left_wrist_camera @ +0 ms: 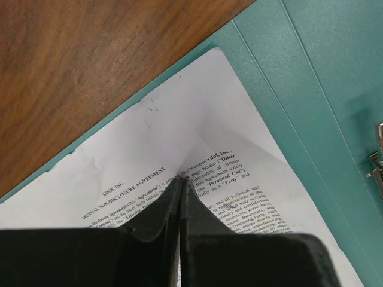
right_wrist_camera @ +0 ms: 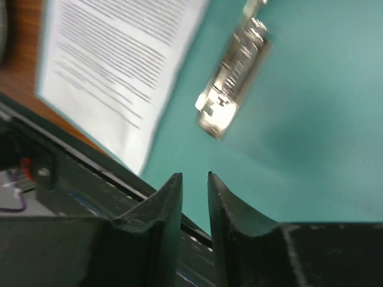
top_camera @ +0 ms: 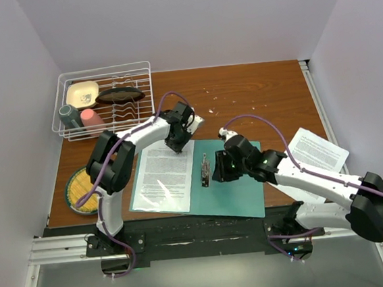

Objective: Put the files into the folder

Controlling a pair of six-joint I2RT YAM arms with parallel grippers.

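Observation:
The teal-green folder (top_camera: 240, 186) lies open on the wooden table with its metal clip (top_camera: 205, 170) at the spine. One printed sheet (top_camera: 164, 176) lies on its left half. My left gripper (top_camera: 177, 145) is at that sheet's top edge; in the left wrist view the gripper (left_wrist_camera: 181, 182) is shut, pinching a raised fold of the sheet (left_wrist_camera: 197, 119). My right gripper (top_camera: 216, 171) hovers just right of the clip. In the right wrist view it (right_wrist_camera: 195, 176) is slightly open and empty over the folder (right_wrist_camera: 311, 131), with the clip (right_wrist_camera: 233, 78) ahead. A second sheet (top_camera: 318, 150) lies at the table's right edge.
A white dish rack (top_camera: 106, 101) with cups and dishes stands at the back left. A yellow-and-green plate (top_camera: 84, 188) sits at the left edge. White crumbs are scattered on the wood behind the folder. The black base rail (top_camera: 199, 227) runs along the near edge.

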